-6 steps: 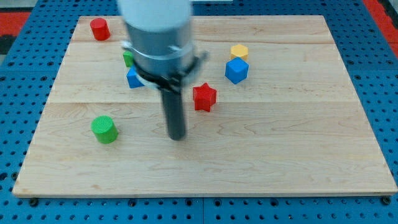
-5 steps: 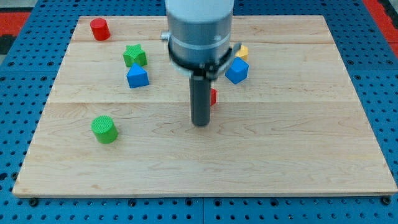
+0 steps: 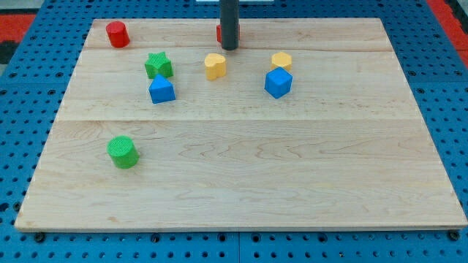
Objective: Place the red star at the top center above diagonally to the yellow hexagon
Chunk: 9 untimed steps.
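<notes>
**Tip standing against the red star at the surface's top centre**

My tip (image 3: 229, 47) is resting on the wooden surface (image 3: 241, 183) near its top edge, at about twelve o'clock from the surface's middle. The rod is rising straight out of the view's top, so nothing above it is showing. There is no claw on this arm, so there is no open or closed state to report; only the plain rod end is touching down.

The red star (image 3: 219, 33) is sitting mostly behind the rod, with only a sliver of red peeking out at the rod's nine o'clock side. Its shape cannot be made out from that sliver. It is lying touching or just beside the tip, at top centre.

The yellow hexagon (image 3: 281, 61) is lying at about four o'clock from the tip, near it. A blue cube (image 3: 278, 82) is sitting just beside the hexagon, at its six o'clock. A second yellow block (image 3: 215, 66), rounded and perhaps heart-shaped, is lying near the tip at its seven o'clock.

Toward nine o'clock of the surface, a green star (image 3: 159, 65) is sitting just above a blue block (image 3: 161, 90). A red cylinder (image 3: 116, 34) is standing at the top-left corner, and a green cylinder (image 3: 122, 152) is standing well apart at about eight o'clock.
</notes>
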{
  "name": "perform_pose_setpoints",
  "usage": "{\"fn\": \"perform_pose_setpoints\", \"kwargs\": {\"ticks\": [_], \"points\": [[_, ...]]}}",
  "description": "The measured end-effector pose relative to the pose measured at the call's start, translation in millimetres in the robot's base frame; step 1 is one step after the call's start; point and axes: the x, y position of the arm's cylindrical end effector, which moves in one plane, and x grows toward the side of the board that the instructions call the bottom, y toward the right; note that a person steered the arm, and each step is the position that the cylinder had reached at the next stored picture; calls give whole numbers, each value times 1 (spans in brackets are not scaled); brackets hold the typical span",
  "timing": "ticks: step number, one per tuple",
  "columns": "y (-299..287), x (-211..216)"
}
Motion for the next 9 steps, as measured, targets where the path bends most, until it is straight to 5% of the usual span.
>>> {"fn": "perform_pose_setpoints", "kwargs": {"ticks": [3,5,9], "points": [[-78,33],[-43,-43],[81,-50]]}}
